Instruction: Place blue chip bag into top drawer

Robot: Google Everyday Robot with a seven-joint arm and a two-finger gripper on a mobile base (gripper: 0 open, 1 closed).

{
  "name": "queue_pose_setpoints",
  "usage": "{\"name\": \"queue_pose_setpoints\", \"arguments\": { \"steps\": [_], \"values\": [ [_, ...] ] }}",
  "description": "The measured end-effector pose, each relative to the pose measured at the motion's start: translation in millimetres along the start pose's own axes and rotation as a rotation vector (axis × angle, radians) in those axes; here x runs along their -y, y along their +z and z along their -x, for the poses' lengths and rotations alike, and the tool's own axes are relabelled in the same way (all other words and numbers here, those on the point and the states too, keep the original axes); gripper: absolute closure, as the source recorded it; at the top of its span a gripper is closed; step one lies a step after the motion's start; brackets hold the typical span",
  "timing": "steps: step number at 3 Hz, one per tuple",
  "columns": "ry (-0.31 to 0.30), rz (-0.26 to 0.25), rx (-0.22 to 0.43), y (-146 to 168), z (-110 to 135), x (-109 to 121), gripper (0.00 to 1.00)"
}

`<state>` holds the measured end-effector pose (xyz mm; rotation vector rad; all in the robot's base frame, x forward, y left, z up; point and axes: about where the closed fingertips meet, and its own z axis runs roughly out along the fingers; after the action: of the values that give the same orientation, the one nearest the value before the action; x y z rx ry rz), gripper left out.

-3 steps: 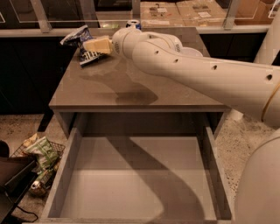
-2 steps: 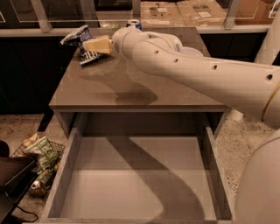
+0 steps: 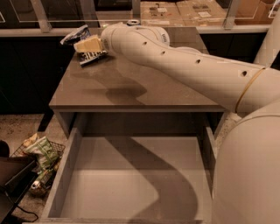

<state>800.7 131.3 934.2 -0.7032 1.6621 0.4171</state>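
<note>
The blue chip bag (image 3: 75,36) is dark blue and white and crumpled. It sits between the tan fingers (image 3: 89,45) of my gripper (image 3: 87,47) at the back left corner of the tabletop (image 3: 131,83). Part of the bag sticks out past the table's left edge, and part lies below the fingers. The gripper is open. My white arm reaches in from the right across the tabletop. The top drawer (image 3: 131,183) is pulled fully open below the tabletop. Its flat grey bottom is bare and carries the arm's shadow.
A wire basket of snack bags, one green and white, (image 3: 41,153) stands on the floor left of the drawer. A dark object (image 3: 13,179) lies at the lower left. Cardboard boxes (image 3: 175,8) sit behind the table. My robot body fills the right side.
</note>
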Motion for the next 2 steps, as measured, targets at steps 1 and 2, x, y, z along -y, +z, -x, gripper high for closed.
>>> {"name": "queue_pose_setpoints", "arguments": {
  "steps": [1,2],
  "values": [
    [-0.023,0.044,-0.032,29.9,-2.1,-3.7,0.0],
    [-0.034,0.063,-0.06,52.3,-7.5,-1.3,0.0]
  ]
}}
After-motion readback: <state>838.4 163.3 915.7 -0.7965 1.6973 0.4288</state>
